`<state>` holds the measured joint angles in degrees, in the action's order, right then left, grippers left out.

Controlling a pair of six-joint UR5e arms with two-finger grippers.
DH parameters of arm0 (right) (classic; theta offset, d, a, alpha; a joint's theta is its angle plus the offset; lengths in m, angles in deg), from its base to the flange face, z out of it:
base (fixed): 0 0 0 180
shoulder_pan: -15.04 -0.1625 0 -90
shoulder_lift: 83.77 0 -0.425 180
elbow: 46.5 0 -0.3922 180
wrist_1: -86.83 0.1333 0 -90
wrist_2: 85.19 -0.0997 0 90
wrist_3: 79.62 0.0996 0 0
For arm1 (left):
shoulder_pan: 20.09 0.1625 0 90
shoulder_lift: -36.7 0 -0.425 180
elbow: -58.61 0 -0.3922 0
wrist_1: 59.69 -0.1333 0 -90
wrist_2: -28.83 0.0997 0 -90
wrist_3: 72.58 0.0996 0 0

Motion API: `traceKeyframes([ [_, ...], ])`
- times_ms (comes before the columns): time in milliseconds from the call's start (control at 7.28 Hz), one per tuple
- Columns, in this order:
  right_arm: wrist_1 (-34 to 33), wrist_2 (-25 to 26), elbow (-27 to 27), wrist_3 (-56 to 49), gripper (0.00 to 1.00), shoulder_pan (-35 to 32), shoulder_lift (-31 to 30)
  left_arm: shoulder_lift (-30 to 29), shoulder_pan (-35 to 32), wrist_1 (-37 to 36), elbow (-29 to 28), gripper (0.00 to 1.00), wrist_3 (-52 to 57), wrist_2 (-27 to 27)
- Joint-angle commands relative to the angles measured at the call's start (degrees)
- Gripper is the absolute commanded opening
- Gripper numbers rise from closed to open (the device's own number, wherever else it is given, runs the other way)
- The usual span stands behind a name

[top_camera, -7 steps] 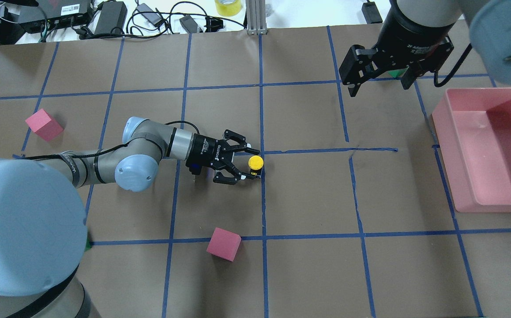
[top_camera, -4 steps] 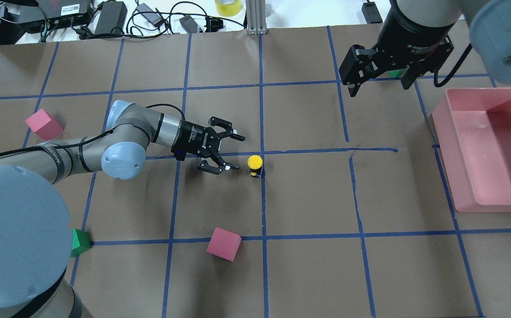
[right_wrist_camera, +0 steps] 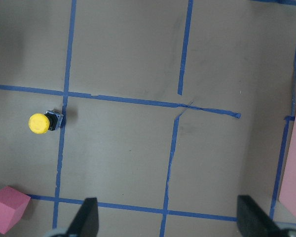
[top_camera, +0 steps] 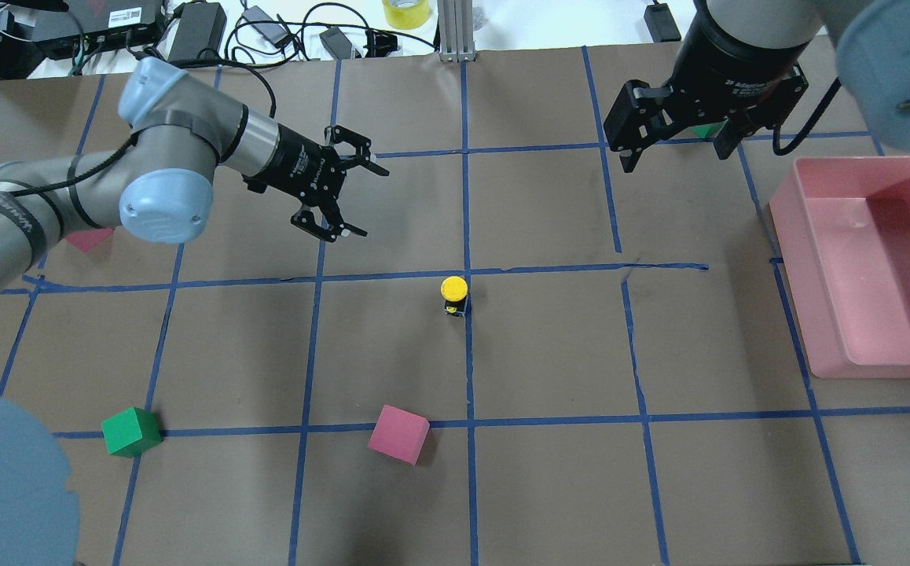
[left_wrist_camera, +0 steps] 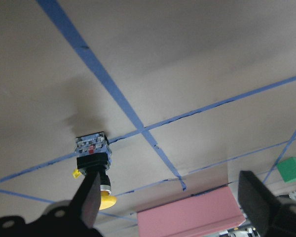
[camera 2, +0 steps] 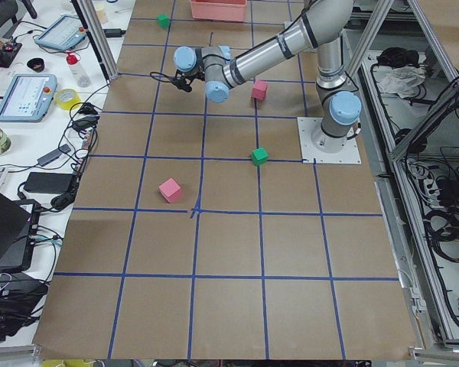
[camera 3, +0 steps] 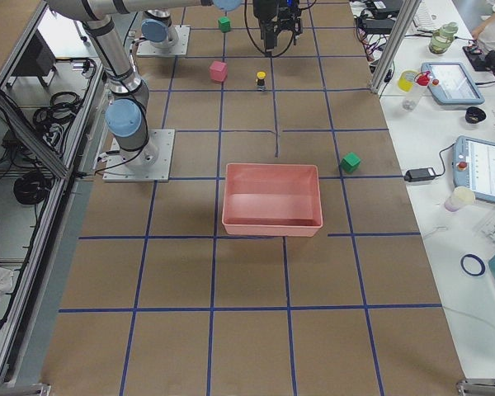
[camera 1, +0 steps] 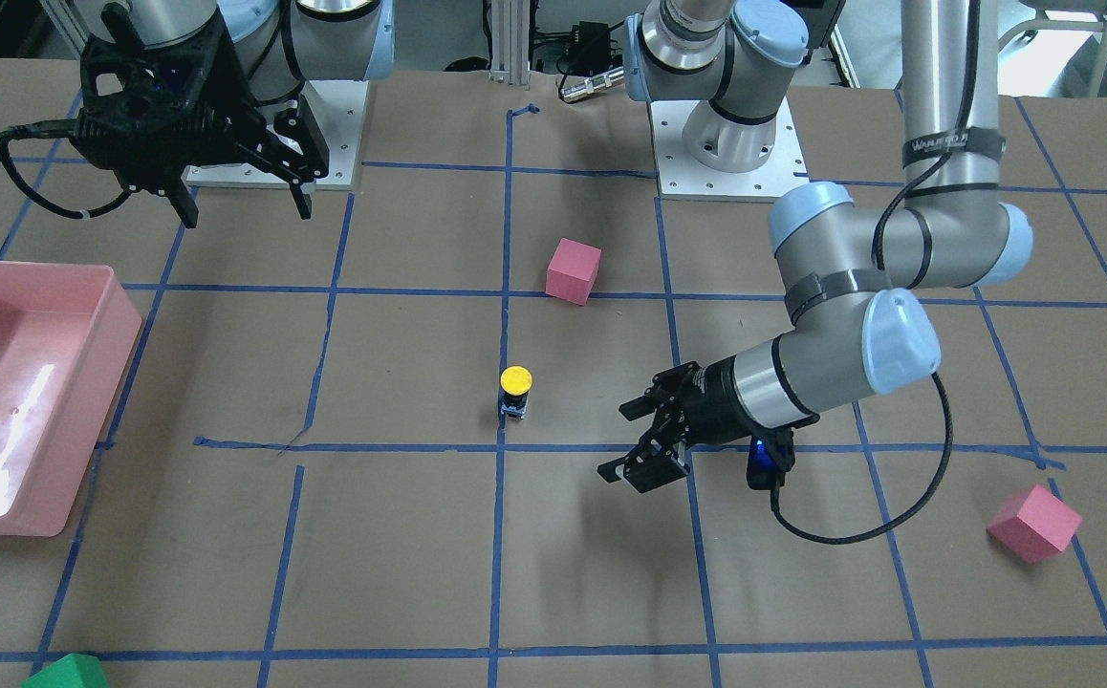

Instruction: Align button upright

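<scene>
The button (top_camera: 454,295) stands upright on a blue tape line near the table's middle, yellow cap up, black-and-grey body below. It also shows in the front view (camera 1: 515,391), the left wrist view (left_wrist_camera: 93,158) and the right wrist view (right_wrist_camera: 39,123). My left gripper (top_camera: 372,201) is open and empty, raised, well to the far left of the button; it also shows in the front view (camera 1: 614,442). My right gripper (top_camera: 675,153) is open and empty, high over the back right; it also shows in the front view (camera 1: 246,205).
A pink bin (top_camera: 797,259) sits at the right edge. A pink cube (top_camera: 398,434) and a green cube (top_camera: 131,431) lie near the front. Another pink cube (top_camera: 89,238) is partly hidden under my left arm. A green cube (top_camera: 705,130) peeks behind my right gripper.
My left gripper, open around the button a second ago, has drawn back to the far left and risen. The button stays upright. The right arm has not moved.
</scene>
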<state>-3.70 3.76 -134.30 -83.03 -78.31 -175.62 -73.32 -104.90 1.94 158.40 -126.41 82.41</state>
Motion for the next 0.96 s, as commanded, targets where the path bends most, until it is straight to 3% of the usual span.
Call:
traceKeyframes([
  [0, 0.0, 0.0, 0.0, 0.07, 1.0, 0.0, 0.01, 4.37, 1.3, 5.4, -4.93, 1.0, 10.44, 10.96],
  [275, -0.09, -0.35, 0.0, 0.07, 1.0, 0.0, 0.01, 6.3, 4.11, 14.35, -9.08, 1.0, 32.62, 22.9],
  [550, -0.44, 0.09, 0.0, 0.07, 1.0, 0.0, 0.01, 9.81, 5.52, 20.94, -12.59, 1.0, 48.57, 30.75],
  [825, -1.32, -0.09, 0.0, 0.07, 1.0, -0.09, 0.35, 13.67, 5.35, 29.48, -15.24, 1.0, 53.65, 33.51],
])
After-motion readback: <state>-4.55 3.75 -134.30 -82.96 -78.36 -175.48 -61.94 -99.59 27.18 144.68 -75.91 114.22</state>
